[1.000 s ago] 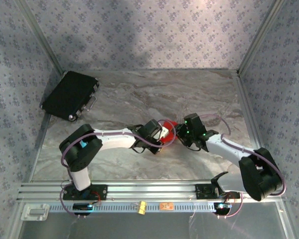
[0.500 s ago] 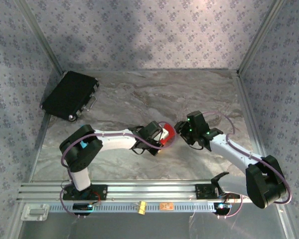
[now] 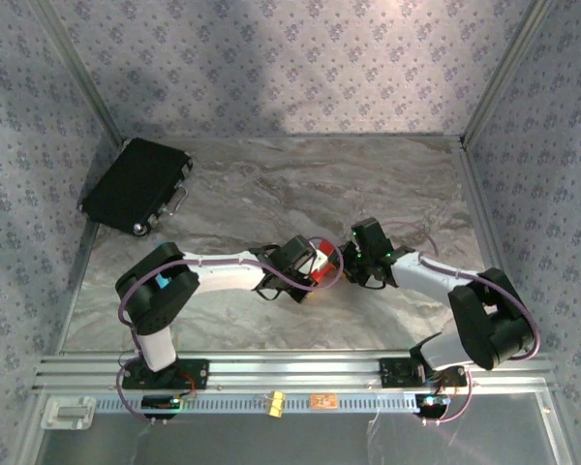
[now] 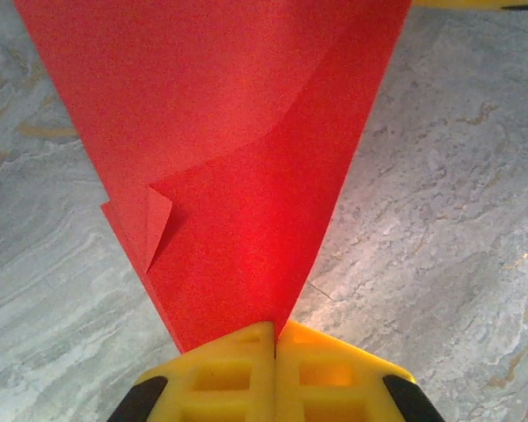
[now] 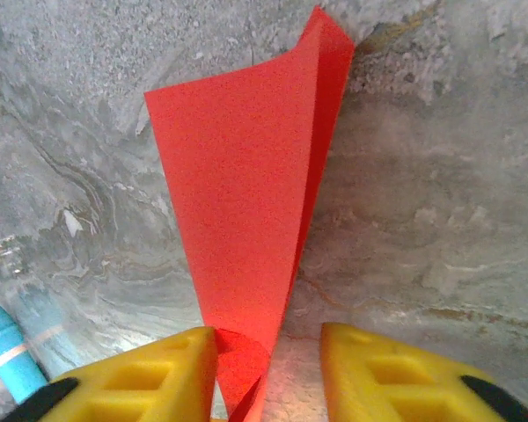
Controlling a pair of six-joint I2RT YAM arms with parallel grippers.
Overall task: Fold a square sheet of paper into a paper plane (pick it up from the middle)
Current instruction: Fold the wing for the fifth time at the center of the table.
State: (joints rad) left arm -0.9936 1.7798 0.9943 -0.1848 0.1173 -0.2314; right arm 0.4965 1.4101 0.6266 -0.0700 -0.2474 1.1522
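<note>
At centre frame of the top view, the left gripper (image 3: 313,266) is seen pinched shut on the folded red paper sheet (image 3: 322,271). The right gripper (image 3: 353,260) has been swung closer and its elbow drawn inward. In the right wrist view, its yellow fingers (image 5: 132,378) are shown apart around the sheet's narrow end, and a blue-tipped tool (image 5: 4,352) is seen at lower left.

The left arm (image 3: 223,269) stretches low from the near left and the right arm (image 3: 436,281) folds in from the near right, wrists almost meeting. The left hand (image 4: 275,338) presses its yellow fingers (image 4: 220,378) together on the red paper (image 4: 238,158). The right hand (image 5: 268,347) has its fingers apart.
</note>
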